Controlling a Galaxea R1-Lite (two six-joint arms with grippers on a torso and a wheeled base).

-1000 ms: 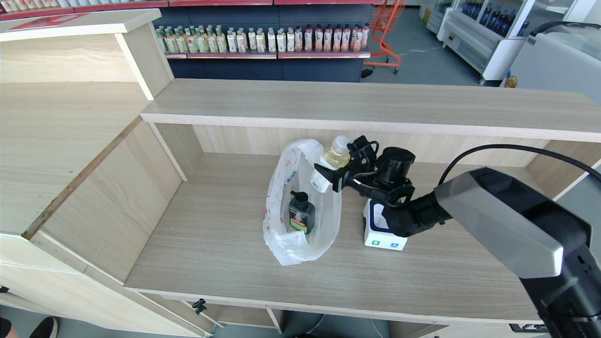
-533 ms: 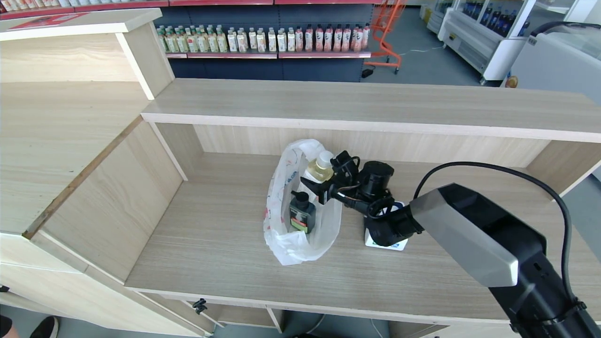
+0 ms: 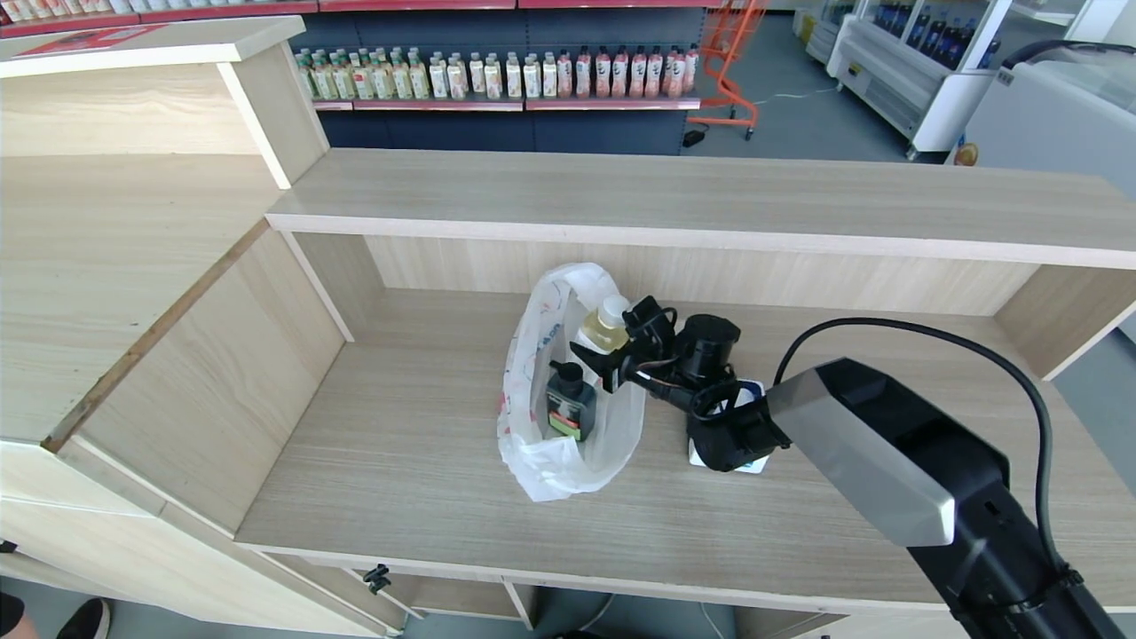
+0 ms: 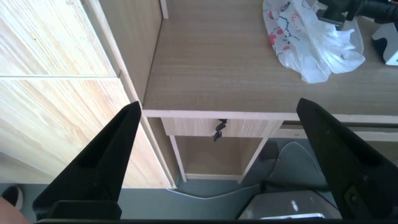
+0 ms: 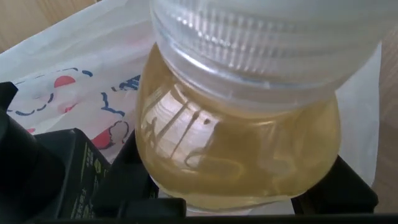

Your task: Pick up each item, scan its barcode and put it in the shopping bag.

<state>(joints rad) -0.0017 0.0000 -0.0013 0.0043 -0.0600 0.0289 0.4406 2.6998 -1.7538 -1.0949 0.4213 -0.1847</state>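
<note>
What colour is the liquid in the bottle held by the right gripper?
Pale yellow; the bottle shows best in the right wrist view.

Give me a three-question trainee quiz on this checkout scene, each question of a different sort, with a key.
1. Multiple choice: what does the right gripper hold?
A) a red can
B) a bottle of yellow liquid
C) nothing
2. True or false: the shopping bag has nothing in it.
3. Fill in: by the robot's own sides, the white scanner stands on the counter to the bag's ____.

Key
1. B
2. False: a dark pump bottle stands inside.
3. right
</note>
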